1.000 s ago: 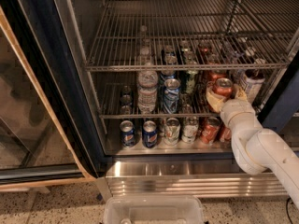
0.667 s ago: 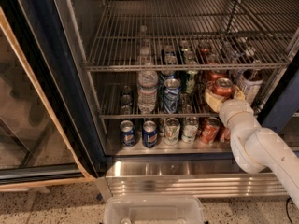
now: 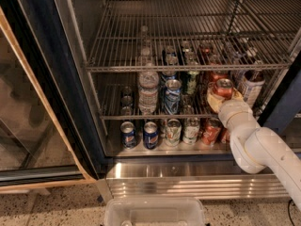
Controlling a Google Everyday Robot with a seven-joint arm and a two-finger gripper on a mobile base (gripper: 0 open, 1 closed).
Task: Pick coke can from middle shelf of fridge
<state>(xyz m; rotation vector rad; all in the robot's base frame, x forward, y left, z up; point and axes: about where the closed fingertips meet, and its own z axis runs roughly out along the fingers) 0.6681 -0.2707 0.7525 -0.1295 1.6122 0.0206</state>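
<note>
The fridge stands open, with two wire racks inside. The coke can, red with a silver top, stands at the right end of the middle shelf. My gripper reaches in from the lower right. Its cream fingers are closing around the can's lower body, not yet tight on it. The can still looks level with the other cans on the rack. My white arm hides the can's lower part and part of the floor row.
A clear water bottle, a blue Pepsi can and a green can stand left of the coke can. A white-labelled dark bottle stands just right of it. The upper rack hangs close above. Pepsi cans and red cans line the floor. A white bin sits below.
</note>
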